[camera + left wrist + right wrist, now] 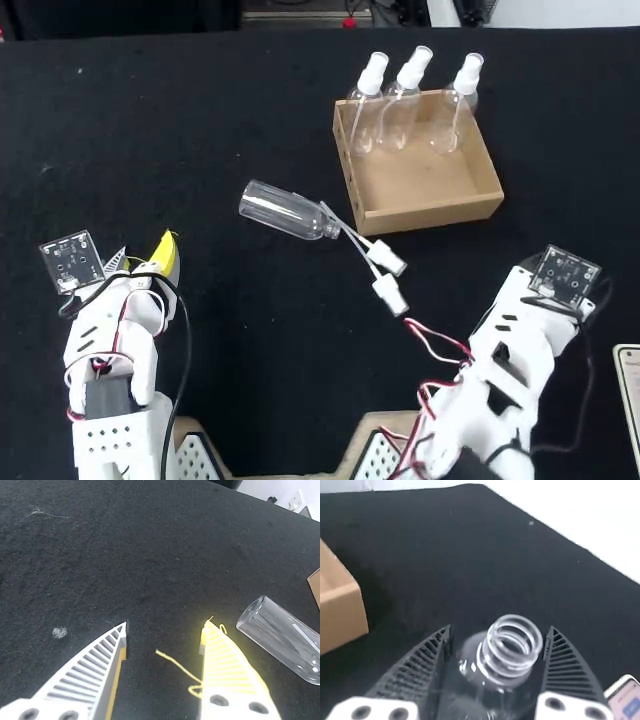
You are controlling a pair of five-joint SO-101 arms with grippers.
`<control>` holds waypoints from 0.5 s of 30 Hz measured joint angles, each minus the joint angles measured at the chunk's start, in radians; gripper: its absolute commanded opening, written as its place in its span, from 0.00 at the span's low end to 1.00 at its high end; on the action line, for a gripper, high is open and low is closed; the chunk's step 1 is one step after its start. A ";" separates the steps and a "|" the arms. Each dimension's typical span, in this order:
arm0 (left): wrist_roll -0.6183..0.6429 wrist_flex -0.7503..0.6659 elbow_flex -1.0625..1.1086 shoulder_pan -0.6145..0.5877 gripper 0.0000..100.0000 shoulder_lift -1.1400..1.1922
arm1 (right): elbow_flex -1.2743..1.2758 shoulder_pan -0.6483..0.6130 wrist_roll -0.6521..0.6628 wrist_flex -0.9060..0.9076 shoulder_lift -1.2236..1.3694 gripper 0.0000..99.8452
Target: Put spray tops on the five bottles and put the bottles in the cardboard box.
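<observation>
Black tabletop (180, 120). Right pincer (500, 628) pinches an uncapped bottle (512, 642), neck free; left pincer (165, 623) spread, empty. Two spray tops (388, 262) lie by a second bare bottle (285, 212); three capped bottles (400, 100) stand in the box (425, 212). Likely capping step: left pincer must fetch a top.

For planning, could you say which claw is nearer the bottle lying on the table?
Left. The left claw sits just short of the lying bottle; right claw is farther, past the box.

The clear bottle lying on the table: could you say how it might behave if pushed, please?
The clear bottle lies on its round side, so it would probably roll. It looks empty and transparent, so likely light. Its smooth wall may slip.
</observation>
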 measured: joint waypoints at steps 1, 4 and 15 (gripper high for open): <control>0.000 0.000 0.000 0.000 0.23 0.000 | 0.003 0.000 0.000 0.038 -0.026 0.25; 0.000 0.000 0.000 0.000 0.23 0.000 | 0.005 0.000 0.000 0.153 -0.114 0.25; 0.000 0.000 0.000 0.000 0.23 0.000 | 0.011 0.000 0.006 0.361 -0.331 0.26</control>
